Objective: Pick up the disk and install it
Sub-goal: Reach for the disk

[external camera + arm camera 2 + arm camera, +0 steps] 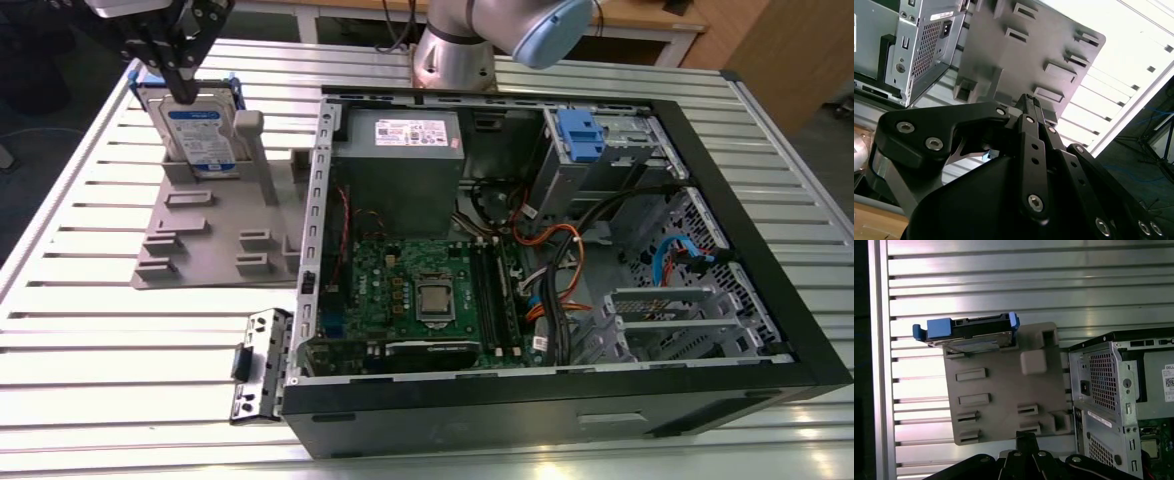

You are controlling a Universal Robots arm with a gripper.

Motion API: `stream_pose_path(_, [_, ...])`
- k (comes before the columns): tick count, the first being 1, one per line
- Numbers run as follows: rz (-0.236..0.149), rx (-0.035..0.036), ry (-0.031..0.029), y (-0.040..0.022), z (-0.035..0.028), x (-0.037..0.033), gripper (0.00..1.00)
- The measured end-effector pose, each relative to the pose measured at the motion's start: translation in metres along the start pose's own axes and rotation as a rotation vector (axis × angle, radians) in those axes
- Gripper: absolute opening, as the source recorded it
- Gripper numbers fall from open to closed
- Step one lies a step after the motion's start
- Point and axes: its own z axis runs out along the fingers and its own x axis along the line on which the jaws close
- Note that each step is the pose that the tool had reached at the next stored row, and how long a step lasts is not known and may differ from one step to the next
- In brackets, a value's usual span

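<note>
Gripper (pixel 180 90): hung from the arm above the far end of the grey holder; the fingers are drawn together to a point in both wrist views (pixel 1029 98) (pixel 1026 436), and nothing is seen clamped between them.
Disk (pixel 198 130): stood on end in a slot of the holder, long axis upright, label face turned toward the exterior view, blue carrier frame along its edges.
Governing relation: the disk lies below the gripper. In the exterior view the fingertips are seen over the disk's top edge. In the first wrist view the disk (pixel 970 330) is seen edge-on, well apart from the fingertips. Contact is not judged to be made; the exact sideways offset cannot be told.
Grey holder (pixel 200 235): laid flat on the worktop, just beside the case; its other slots are unoccupied.
Worktop (pixel 120 340): slatted metal, carrying holder and case.
Computer case (pixel 561 400): laid on its side, cover off, interior exposed.
Drive cage (pixel 607 150): at the case's far corner, toward the exterior view's right, well apart from the disk.
</note>
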Motion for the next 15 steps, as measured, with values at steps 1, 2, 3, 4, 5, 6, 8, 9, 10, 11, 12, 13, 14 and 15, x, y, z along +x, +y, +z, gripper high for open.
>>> stream_pose_path(1, [0.000,0.0001,0.0001,0.0000,0.0007,0.0007,0.10])
stream_pose_path(2, [0.000,0.0002,0.0001,0.0001,0.0015,0.0015,0.10])
stream_pose_path(3, [0.000,0.0005,0.0001,0.0004,0.0021,0.0028,0.10])
stream_pose_path(4, [0.000,0.0010,0.0000,0.0009,0.0028,0.0040,0.10])
stream_pose_path(5, [0.000,0.0017,0.0000,0.0014,0.0036,0.0051,0.10])
stream_pose_path(6, [0.000,0.0024,-0.0001,0.0020,0.0045,0.0064,0.10])
stream_pose_path(8, [0.000,0.0032,0.0001,0.0043,0.0061,0.0084,0.10])
stream_pose_path(9, [0.000,0.0032,-0.0001,0.0057,0.0071,0.0094,0.10])
stream_pose_path(10, [0.000,0.0037,-0.0002,0.0075,0.0081,0.0103,0.10])
stream_pose_path(11, [0.000,0.0045,-0.0002,0.0095,0.0090,0.0111,0.10])
stream_pose_path(12, [0.000,0.0051,-0.0003,0.0116,0.0100,0.0121,0.10])
stream_pose_path(13, [0.000,0.0057,-0.0003,0.0135,0.0109,0.0132,0.10])
stream_pose_path(14, [0.000,0.0061,-0.0003,0.0154,0.0118,0.0144,0.10])
stream_pose_path(15, [0.000,0.0064,-0.0004,0.0169,0.0128,0.0159,0.10])
